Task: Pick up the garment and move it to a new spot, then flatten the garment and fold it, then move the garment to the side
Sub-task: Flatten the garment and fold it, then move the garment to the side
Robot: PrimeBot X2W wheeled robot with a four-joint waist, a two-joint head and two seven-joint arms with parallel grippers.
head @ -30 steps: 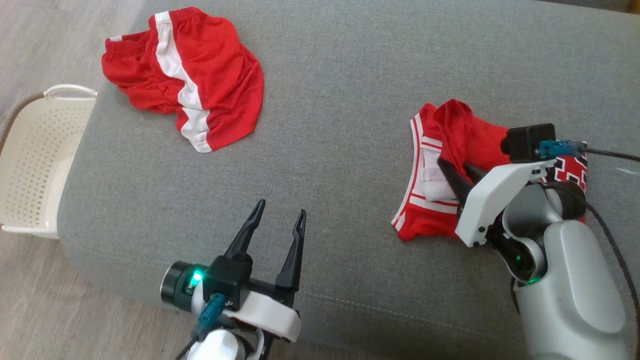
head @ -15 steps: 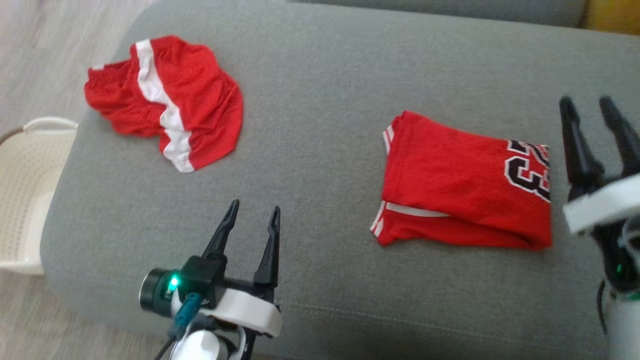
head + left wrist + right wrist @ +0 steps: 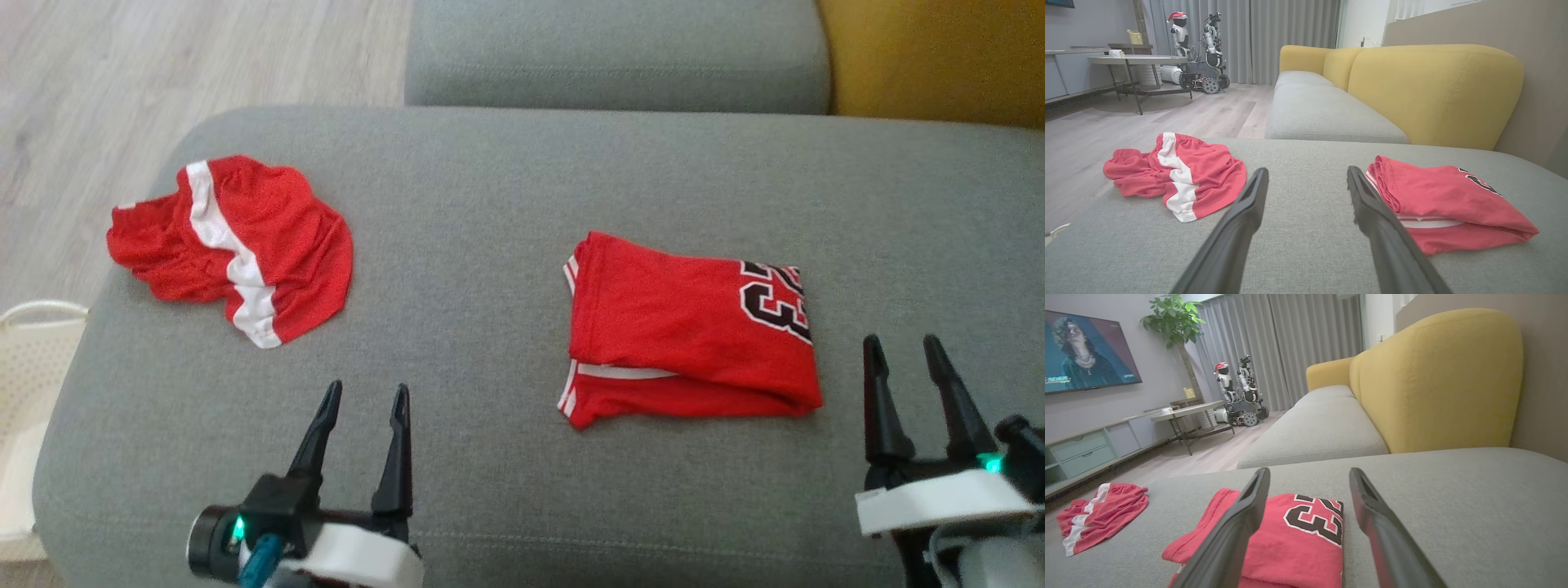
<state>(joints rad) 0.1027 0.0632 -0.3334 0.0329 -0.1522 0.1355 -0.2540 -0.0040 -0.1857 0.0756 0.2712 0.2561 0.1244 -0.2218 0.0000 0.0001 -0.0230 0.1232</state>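
At the near edge of the grey cushion [image 3: 506,188], the left gripper [image 3: 366,388] sits at 7 o'clock and the right gripper [image 3: 901,341] at 5 o'clock, both with fingers spread apart and empty. At 9 o'clock from the right fingertips, near but not touching, the folded jersey [image 3: 686,335] rests on the cushion. It looks light, limp and rather slick, so a pinch should probably catch every layer at the stacked near edge, or the fold may slide open. It is red with white trim and black numerals at its right end. Farther off, at 11 o'clock from the left gripper, lie rumpled red shorts [image 3: 237,245].
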